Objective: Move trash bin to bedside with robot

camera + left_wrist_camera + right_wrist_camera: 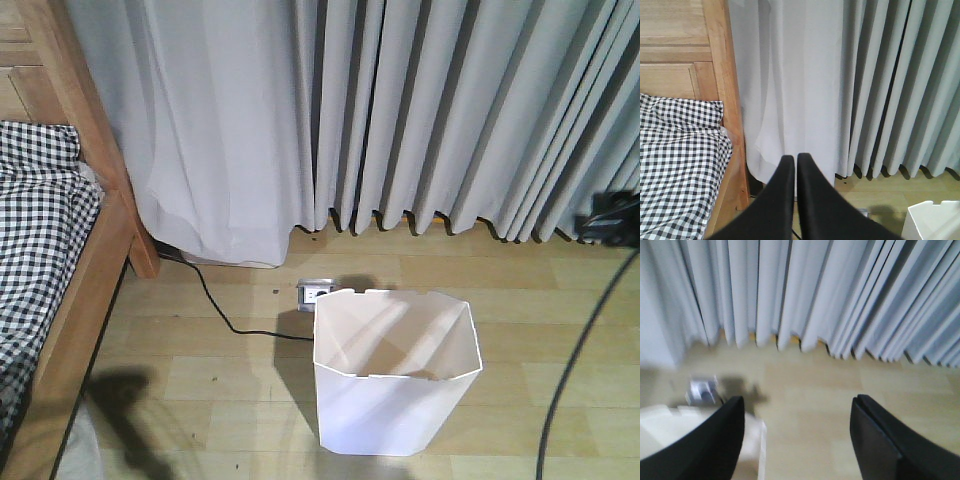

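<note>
The white trash bin (395, 375) stands upright on the wooden floor, right of the bed, with open floor between them. The bed has a light wooden frame (95, 275) and checked bedding (40, 220). My left gripper (795, 159) is shut and empty, held in the air facing the curtain, with the bed (680, 160) to its left and a corner of the bin (935, 220) at lower right. My right gripper (798, 402) is open and empty, above the floor well to the right of the bin. A black part of the right arm (612, 218) shows at the right edge.
Grey curtains (420, 110) hang along the back wall down to the floor. A small white socket box (313, 292) lies on the floor behind the bin, with a black cable (225, 320) running left toward the bed's corner post. Another black cable (575, 350) hangs at the right.
</note>
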